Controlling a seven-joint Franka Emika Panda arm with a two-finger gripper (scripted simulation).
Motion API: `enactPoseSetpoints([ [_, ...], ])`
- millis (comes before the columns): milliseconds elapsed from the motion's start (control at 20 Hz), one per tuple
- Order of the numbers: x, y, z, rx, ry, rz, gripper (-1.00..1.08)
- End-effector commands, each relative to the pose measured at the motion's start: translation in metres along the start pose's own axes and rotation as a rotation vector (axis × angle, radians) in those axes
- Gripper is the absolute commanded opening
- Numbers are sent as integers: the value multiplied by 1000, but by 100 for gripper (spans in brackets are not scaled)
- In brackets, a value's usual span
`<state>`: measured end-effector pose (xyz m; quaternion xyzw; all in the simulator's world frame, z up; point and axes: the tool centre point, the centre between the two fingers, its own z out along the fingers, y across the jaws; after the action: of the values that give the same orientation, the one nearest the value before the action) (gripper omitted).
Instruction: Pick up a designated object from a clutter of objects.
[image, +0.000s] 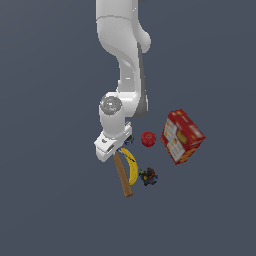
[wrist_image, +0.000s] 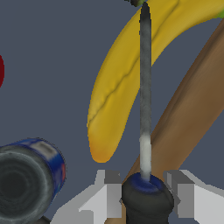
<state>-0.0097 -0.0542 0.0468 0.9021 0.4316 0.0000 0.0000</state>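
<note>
The designated object (wrist_image: 146, 203) is a screwdriver with a dark handle and a blue collar. Its thin grey shaft (wrist_image: 145, 87) runs across the banana. In the wrist view my gripper (wrist_image: 146, 197) is shut on this screwdriver, with one finger (wrist_image: 107, 197) against each side. In the exterior view the gripper (image: 111, 149) is low, at the head end of the wooden-handled hammer (image: 123, 179), and it hides the screwdriver. The hammer head is hidden too.
The yellow banana (image: 132, 167) (wrist_image: 118, 87) lies along the hammer handle (wrist_image: 192, 100). A blue-labelled grey-ended cylinder (wrist_image: 26, 183) lies close beside the fingers. The red fruit (image: 148, 139), the red-and-white box (image: 181, 136) and a dark lumpy item (image: 148, 176) lie toward the exterior view's right.
</note>
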Motion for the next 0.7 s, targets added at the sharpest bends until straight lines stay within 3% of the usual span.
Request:
enactPoseSetpoints([
  [0,0,0,0,0,0,0,-100],
  [650,9,1,-17,0,0,0,-100],
])
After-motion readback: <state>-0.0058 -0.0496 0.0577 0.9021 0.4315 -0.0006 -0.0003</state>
